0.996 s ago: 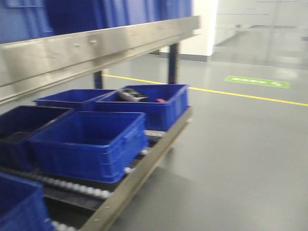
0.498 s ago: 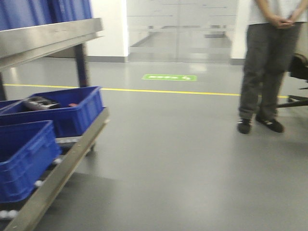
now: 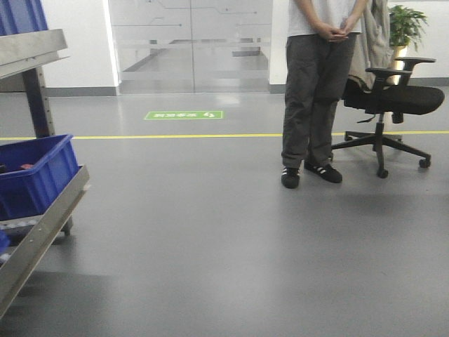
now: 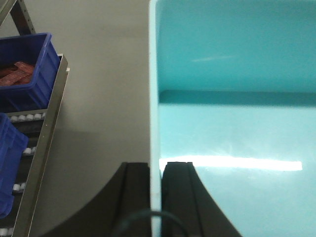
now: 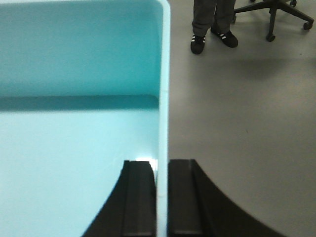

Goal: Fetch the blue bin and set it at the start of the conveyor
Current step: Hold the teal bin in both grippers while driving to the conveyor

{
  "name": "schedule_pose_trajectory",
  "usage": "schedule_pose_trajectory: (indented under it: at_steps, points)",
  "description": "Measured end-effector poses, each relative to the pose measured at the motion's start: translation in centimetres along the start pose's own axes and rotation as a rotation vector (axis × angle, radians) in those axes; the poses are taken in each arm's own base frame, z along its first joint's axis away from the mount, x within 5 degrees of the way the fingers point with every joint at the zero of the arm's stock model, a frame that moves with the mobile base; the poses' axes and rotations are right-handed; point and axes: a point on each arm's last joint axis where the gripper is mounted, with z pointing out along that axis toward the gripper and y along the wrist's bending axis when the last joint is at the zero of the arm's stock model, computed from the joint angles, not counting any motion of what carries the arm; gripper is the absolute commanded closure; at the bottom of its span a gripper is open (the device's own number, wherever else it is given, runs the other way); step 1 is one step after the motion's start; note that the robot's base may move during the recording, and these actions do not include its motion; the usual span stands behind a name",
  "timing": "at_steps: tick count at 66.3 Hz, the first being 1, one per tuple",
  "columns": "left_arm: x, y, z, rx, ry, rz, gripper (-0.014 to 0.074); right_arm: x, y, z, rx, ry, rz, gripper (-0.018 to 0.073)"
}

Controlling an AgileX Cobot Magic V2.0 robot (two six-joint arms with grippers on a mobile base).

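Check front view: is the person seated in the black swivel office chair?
No, the person stands beside the black swivel office chair.

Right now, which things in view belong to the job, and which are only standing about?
Job: blue bin, its side walls clamped in both arms' jaws; the conveyor start is not in view.
Standing about: dark blue crates, steel rack, person, office chair, plant.

Crate point(image 3: 35, 175) on rack point(image 3: 43, 216), left; person point(image 3: 316, 84) centre-right; chair point(image 3: 390, 98) just right of person.
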Motion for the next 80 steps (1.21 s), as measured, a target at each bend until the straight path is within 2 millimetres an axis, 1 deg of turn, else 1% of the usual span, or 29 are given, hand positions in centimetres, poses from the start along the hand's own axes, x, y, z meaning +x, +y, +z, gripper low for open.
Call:
schedule_pose_trajectory:
  at_steps: [80]
  points:
    - [-0.02,-0.12,0.27,-0.008,-0.005,0.011,0.0707,0.06,0.03,0.00,-0.004,0.007,0.004,0.0721]
